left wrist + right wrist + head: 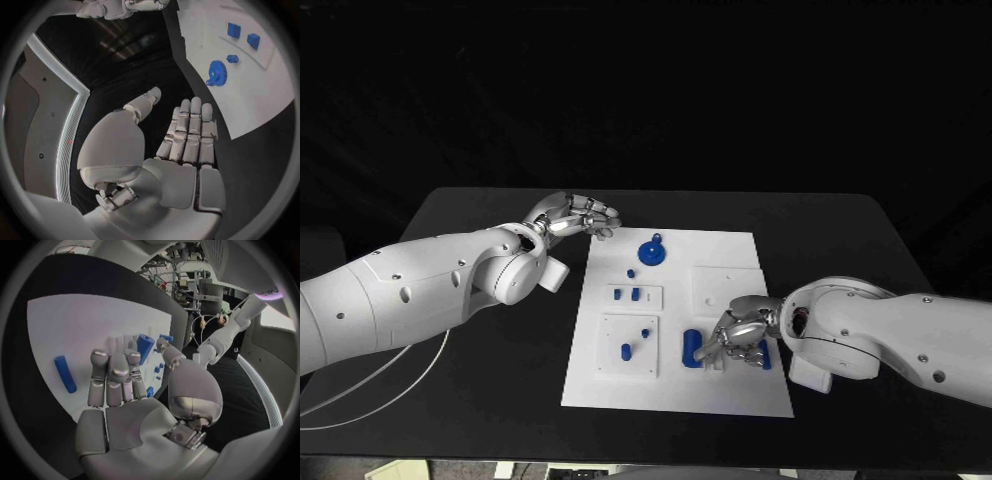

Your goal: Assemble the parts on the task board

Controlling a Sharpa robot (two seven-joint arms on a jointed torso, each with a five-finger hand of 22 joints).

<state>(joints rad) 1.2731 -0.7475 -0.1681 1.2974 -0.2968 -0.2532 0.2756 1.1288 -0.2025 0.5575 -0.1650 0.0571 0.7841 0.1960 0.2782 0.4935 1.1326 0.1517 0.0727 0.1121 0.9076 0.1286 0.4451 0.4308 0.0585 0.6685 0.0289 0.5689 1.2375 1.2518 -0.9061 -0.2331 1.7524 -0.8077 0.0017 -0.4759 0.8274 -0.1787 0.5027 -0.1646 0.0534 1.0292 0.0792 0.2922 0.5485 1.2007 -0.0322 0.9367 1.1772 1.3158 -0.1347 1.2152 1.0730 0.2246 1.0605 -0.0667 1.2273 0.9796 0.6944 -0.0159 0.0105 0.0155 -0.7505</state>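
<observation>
Task board [733, 390]: blue gear [216, 73] toothed in left wrist view

right hand [744, 334] hides the parts beneath it — contact unclear, tiny blue pegs [632, 293] too small to tell apart

The task board [733, 390] is laid in the middle of the table [473, 400]. A gear [652, 250] is placed near the board's far edge, with small blocks [626, 294] just nearer than it. A peg [691, 347] is laid near the near right part, just left of the right hand [744, 335]. The left hand [574, 217] is held off the board's far left corner, over the table.
</observation>
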